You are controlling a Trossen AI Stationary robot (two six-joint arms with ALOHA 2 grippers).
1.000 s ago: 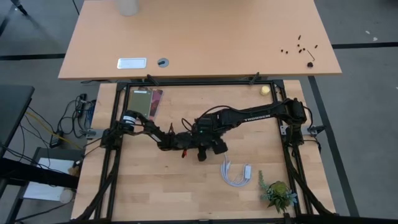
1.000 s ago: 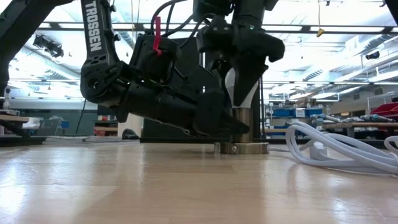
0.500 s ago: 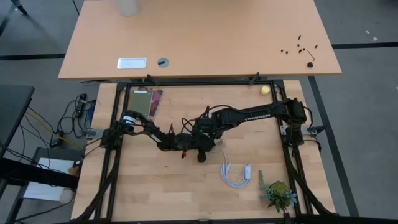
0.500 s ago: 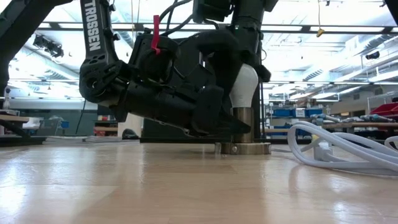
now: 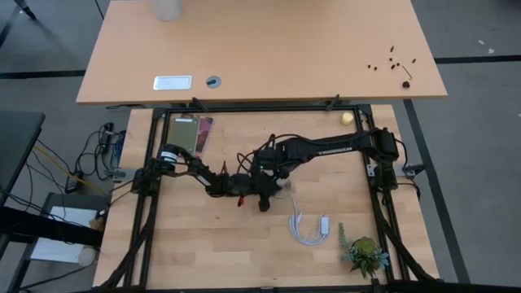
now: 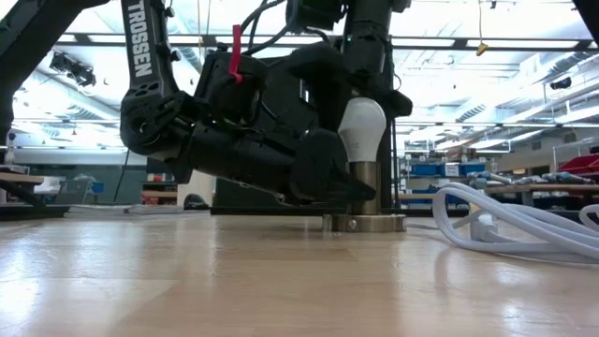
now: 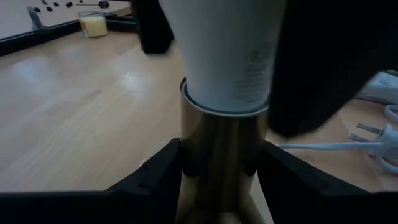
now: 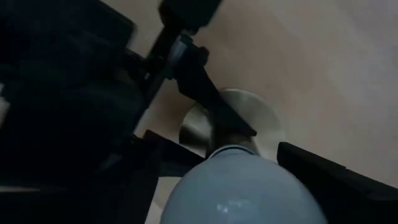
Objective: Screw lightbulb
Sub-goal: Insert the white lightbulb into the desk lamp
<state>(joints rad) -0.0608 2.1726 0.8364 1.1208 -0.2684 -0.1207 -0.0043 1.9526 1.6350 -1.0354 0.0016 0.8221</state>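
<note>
Overhead, both arms meet mid-desk; the lightbulb peeks out white under the right hand, so a slip would go unseen from above.

Low across the desk, the lightbulb stands upright in the brass socket, whose base the left hand clamps. If that clamp slackens, the socket could spin with the bulb.

From the left wrist, dark fingers squeeze the socket stem on both sides, the lightbulb seated above.

From the right wrist, the fingers stand apart beside the lightbulb, seemingly off the glass. Closing off-centre could tilt it and cross the thread.
</note>
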